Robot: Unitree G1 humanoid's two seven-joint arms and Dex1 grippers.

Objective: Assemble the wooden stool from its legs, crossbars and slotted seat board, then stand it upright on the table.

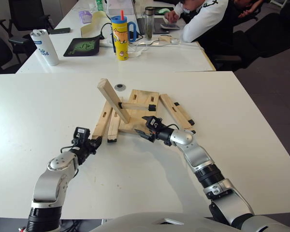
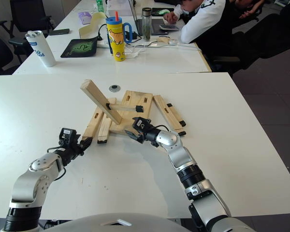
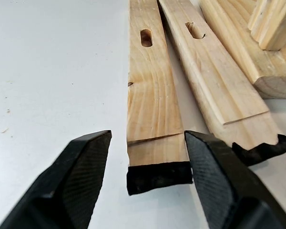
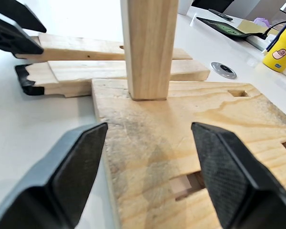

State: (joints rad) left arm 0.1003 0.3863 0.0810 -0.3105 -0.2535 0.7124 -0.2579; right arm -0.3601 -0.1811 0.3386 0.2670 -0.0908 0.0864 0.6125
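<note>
The seat board (image 1: 137, 120) was laid flat near the middle of the counter (image 1: 48, 111), with one leg (image 1: 113, 100) set tilted in it and a crossbar (image 1: 135, 106) sticking out above the board from that leg. Two more legs (image 1: 105, 122) were laid side by side just left of the board, and a fourth leg (image 1: 176, 111) just right of it. The left hand (image 1: 94, 143) was held part open and empty around the black-capped near end of the outer left leg, and the right hand (image 1: 145, 130) part open and empty at the board's near edge.

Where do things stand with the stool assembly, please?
Left gripper open, fingers astride loose leg end. Right gripper open at seat board near edge; standing leg tilted in it. Second leg close alongside the loose one.
</note>
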